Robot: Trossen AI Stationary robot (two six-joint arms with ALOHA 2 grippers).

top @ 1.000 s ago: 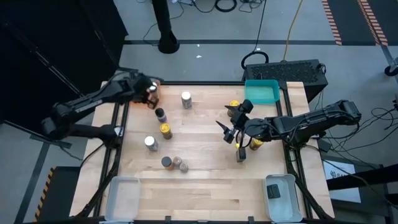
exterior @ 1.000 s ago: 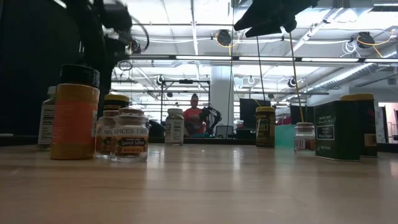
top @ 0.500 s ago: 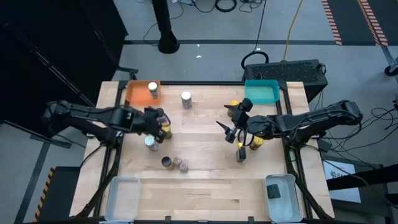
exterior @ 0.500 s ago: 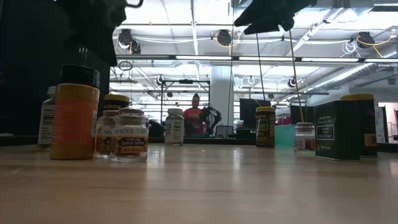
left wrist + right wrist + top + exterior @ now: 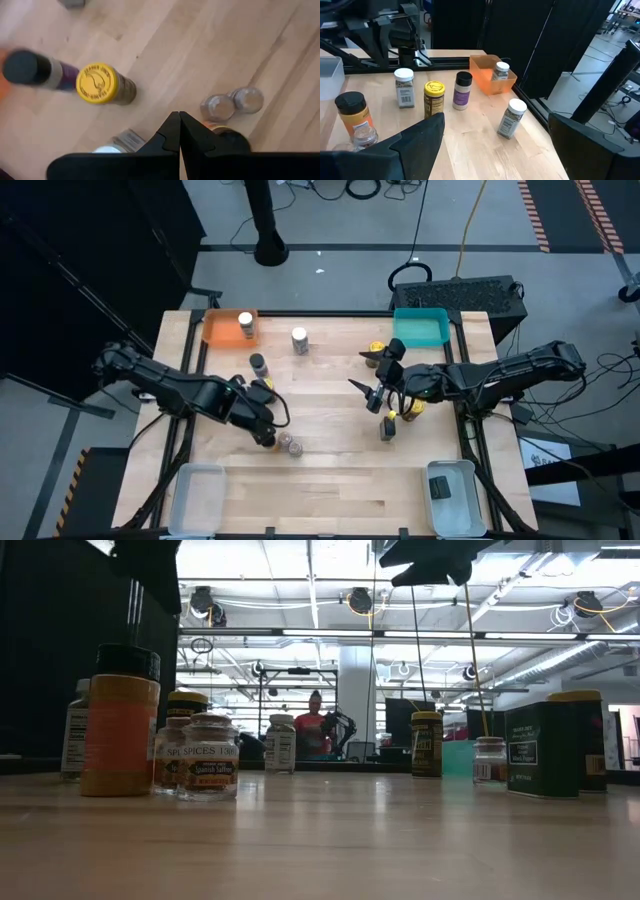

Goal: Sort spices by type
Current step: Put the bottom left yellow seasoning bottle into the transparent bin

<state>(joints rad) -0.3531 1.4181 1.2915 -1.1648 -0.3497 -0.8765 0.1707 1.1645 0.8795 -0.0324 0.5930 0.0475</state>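
While shut (empty) — left hand (image 5: 268,420) above jars (image 5: 284,443)

Black-lid jar (image 5: 26,68) blurred; jar labels unreadable.

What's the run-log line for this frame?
left gripper: shut, empty, above jar cluster | right gripper: open, empty, raised mid-table | orange tray: one white-lidded jar inside | teal tray: no jars

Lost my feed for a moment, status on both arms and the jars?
Left gripper shut, empty, over the jar cluster. Right gripper open, hovering mid-table. One white-topped jar in the orange tray; the rest unsorted. Nothing blocking.
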